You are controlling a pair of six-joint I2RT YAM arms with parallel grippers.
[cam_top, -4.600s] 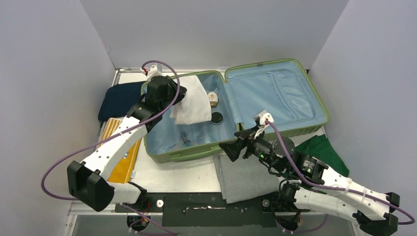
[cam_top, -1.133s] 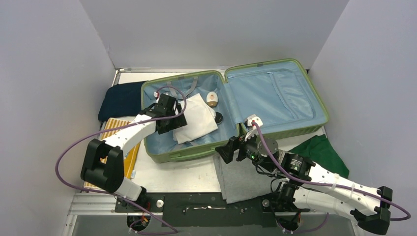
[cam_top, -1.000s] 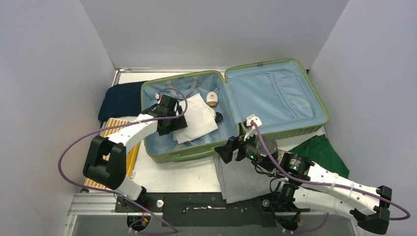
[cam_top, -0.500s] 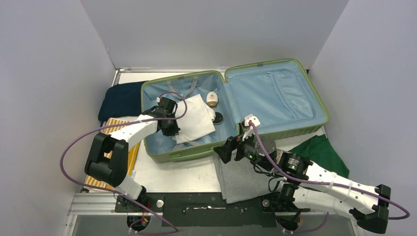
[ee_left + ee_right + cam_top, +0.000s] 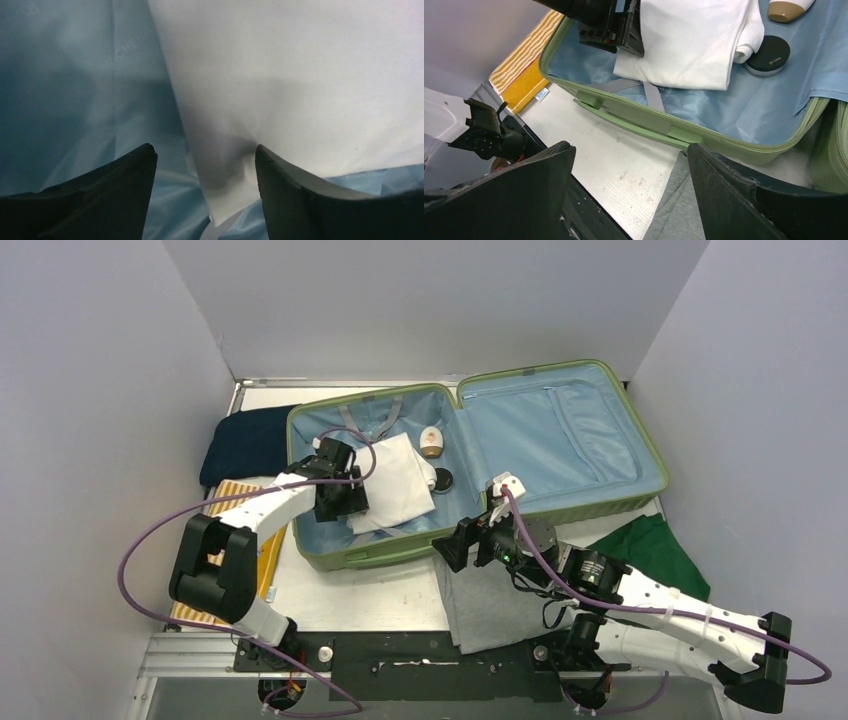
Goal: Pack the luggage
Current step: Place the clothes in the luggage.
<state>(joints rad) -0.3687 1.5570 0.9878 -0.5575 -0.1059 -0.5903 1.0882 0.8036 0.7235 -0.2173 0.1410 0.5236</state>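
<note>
Left fingers (image 5: 105,195): apart, low inside the left half of the luggage, not clamped on anything; a folded edge of the white garment (image 5: 400,490) sits in the gap between them, close against one finger.
Right fingers (image 5: 744,200): wide apart with nothing between them, hovering above the tabletop (image 5: 370,595) just in front of the luggage's near wall.
Luggage (image 5: 380,558): light-green hard-shell suitcase, lying open on the far half of the tabletop, with light-blue lining showing in both halves.
Left half: holds the white garment, a round black tin (image 5: 769,55) touching the garment's right edge, and a small beige-tipped item (image 5: 431,440) farther back.
Right half: lined in blue with a zipped divider; no loose items show in it.
Grey straps (image 5: 644,92): run out from under the garment's near edge across the lining.
Grey cloth (image 5: 490,605): flat on the tabletop under the right arm, near the luggage's front corner.
Dark-green cloth (image 5: 655,545): on the tabletop just beside the right half.
Navy cloth (image 5: 245,440): against the luggage's left wall.
Yellow striped towel (image 5: 526,75): on the tabletop left of the luggage, partly under the left arm.
</note>
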